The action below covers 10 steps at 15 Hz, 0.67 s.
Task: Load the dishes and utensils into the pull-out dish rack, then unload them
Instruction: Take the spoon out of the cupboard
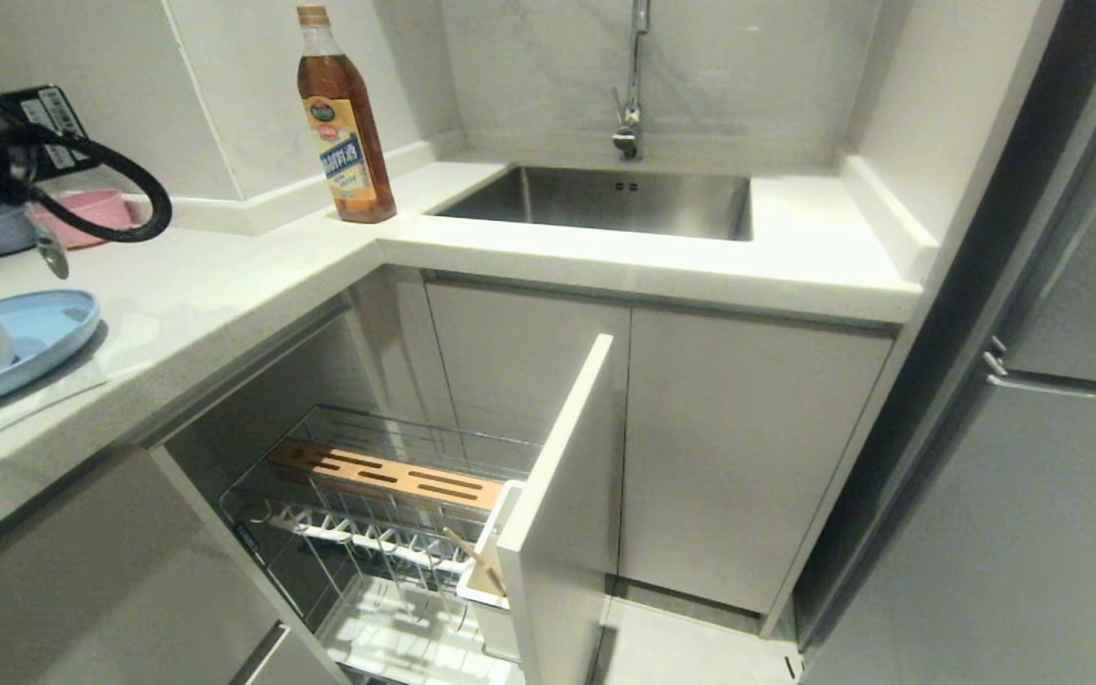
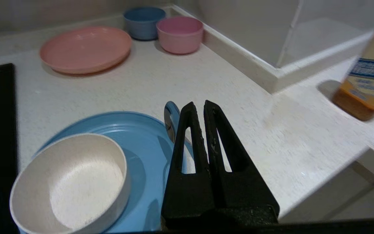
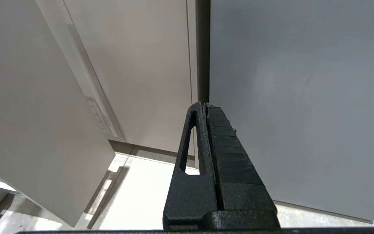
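Hanging over the white stone counter [image 1: 225,295] at the far left, the left gripper [image 2: 197,107] has its black fingers pressed together on the slim silver metal spoon [image 2: 170,121], whose bowl pokes out beside the fingertips above the counter. Just below it, at about seven o'clock, the small round white bowl [image 2: 70,182] sits inside the wide shallow light-blue plate [image 2: 144,146]. Beyond them, near eleven o'clock, lie a flat pink plate [image 2: 85,48], a grey-blue bowl [image 2: 144,22] and a pink bowl [image 2: 180,34], the two bowls touching by the wall. Further right stands a tall amber glass bottle [image 1: 343,114] with a yellow label; its printing is too small to read. Below the counter the chrome wire pull-out dish rack [image 1: 386,533] is drawn open, light wooden chopsticks [image 1: 477,561] leaning in its white holder by the front panel. The steel sink [image 1: 605,200] lies at one o'clock. The right gripper [image 3: 205,105], closed and empty, hangs beside grey cabinet fronts.
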Available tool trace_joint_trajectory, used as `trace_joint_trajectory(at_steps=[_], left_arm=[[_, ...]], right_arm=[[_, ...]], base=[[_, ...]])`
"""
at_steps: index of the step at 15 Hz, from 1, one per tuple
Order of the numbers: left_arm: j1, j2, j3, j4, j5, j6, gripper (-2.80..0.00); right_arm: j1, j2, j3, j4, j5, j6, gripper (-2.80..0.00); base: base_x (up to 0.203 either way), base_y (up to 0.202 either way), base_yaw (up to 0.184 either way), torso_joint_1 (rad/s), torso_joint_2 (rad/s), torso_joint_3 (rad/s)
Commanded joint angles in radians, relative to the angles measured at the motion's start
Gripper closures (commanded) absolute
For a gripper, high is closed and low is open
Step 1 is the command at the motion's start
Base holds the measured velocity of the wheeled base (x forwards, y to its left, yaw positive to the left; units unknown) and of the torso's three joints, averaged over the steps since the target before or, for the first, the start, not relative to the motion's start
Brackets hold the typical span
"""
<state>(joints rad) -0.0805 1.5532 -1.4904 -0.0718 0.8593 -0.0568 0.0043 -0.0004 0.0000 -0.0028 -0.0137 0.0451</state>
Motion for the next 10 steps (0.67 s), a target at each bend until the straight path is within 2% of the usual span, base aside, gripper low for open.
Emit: trace_joint_trajectory(at_steps=[1, 3, 5, 10], left_arm=[[0.016, 0.05, -0.001, -0.025, 0.019, 0.013, 0.0], [0.021, 0.089, 0.003, -0.085, 0.055, 0.043, 0.0], [0.021, 0.114, 0.003, -0.087, 0.111, 0.052, 0.0], [0.022, 0.158, 0.001, -0.103, 0.199, 0.086, 0.0]], right_arm=[[0.0, 0.0, 0.0, 0.0, 0.0, 0.001, 0.0], [0.0, 0.0, 0.0, 0.0, 0.0, 0.001, 0.0], [0.0, 0.0, 0.0, 0.0, 0.0, 0.0, 0.0], [0.0, 0.0, 0.0, 0.0, 0.0, -0.001, 0.0]], base=[[0.0, 0.0, 0.0, 0.0, 0.0, 0.0], [0.0, 0.0, 0.0, 0.0, 0.0, 0.0], [0.0, 0.0, 0.0, 0.0, 0.0, 0.0], [0.0, 0.0, 0.0, 0.0, 0.0, 0.0]])
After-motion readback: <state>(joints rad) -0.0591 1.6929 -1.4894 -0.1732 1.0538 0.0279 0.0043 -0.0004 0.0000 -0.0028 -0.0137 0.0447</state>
